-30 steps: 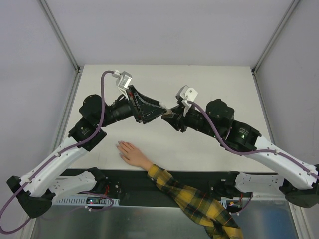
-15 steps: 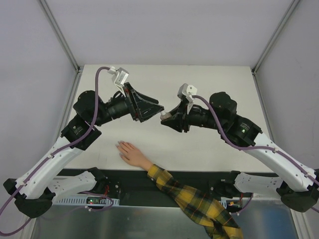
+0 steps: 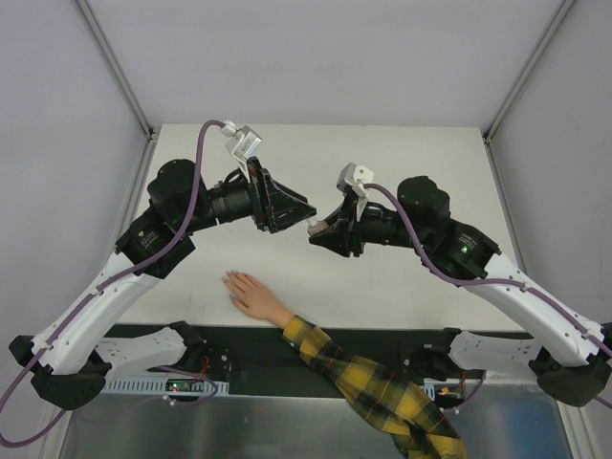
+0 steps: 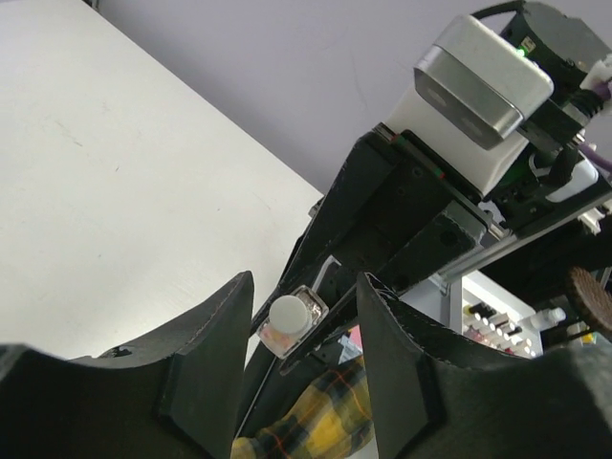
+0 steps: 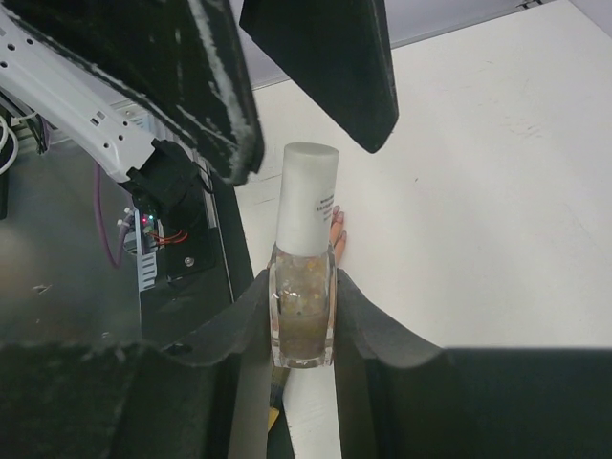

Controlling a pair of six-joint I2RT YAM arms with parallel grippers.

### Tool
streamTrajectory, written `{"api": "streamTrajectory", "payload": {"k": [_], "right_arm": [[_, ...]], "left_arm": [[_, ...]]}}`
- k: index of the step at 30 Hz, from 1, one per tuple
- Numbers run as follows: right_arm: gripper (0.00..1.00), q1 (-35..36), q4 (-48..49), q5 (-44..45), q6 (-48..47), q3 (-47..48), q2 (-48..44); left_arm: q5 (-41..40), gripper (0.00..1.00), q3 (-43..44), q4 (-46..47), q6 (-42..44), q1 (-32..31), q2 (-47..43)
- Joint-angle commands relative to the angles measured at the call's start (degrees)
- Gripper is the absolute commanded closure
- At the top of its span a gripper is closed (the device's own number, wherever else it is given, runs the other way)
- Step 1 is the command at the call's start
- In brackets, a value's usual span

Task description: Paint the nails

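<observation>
We see the right gripper [image 3: 318, 232] clenched on a small nail polish bottle [image 5: 302, 311]. In its wrist view the two dark fingers press the glass body from both sides, and the bottle stands upright with its white cap [image 5: 308, 196] rising clear above them. In the overhead view this gripper hangs above the table [image 3: 411, 163] near the middle of the frame, pointing toward the left.

The left gripper [image 3: 308, 210] faces it from the left side of the overhead frame, just beside the bottle. Its jaws stand apart and grasp nothing. In the left wrist view we look through the gap between its fingers [image 4: 206, 325] and see the cap end-on, low and centred in the frame. In the right wrist view the same fingers sit at the top of the frame, straddling the space just above the cap without touching it.

The mannequin hand [image 3: 251, 295] lies flat on the table at the lower centre-left of the overhead frame, well apart from both grippers. Its plaid sleeve [image 3: 382, 392] trails toward the lower right. The nails [image 3: 229, 280] are at the fingertips, pointing to the upper left and too small for us to judge their colour.
</observation>
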Motion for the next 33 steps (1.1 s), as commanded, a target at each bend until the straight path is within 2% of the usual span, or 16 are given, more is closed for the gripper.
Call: {"api": "streamTrajectory", "payload": {"k": [1,12,22,23,27,33], "right_arm": [[1.0,-0.48,0.78,-2.14,-0.68,2.08,-0.26],[0.99,-0.66,0.78,-3.45,-0.77,2.78,-0.08],[0.99,-0.66,0.96,-3.98,-0.77,2.52,-0.26],[1.0,-0.66,1.04,-3.9,-0.86,2.43,-0.26],[1.0,-0.74,1.04,-4.42,-1.3,2.17,-0.26],[1.0,-0.74,0.96,-4.07,-1.74,1.73,-0.08]], "left_arm": [[4.1,0.53,3.02,-2.76,2.73,-0.39,-0.08],[6.3,0.57,4.51,-5.84,4.31,-0.39,1.94],[6.48,0.81,5.04,-6.1,4.4,-0.39,2.56],[6.57,0.87,5.22,-6.1,4.4,-0.3,2.73],[6.31,1.0,6.27,-7.68,4.66,-0.39,3.52],[3.67,1.0,8.56,-11.2,4.75,-0.3,4.67]]}}
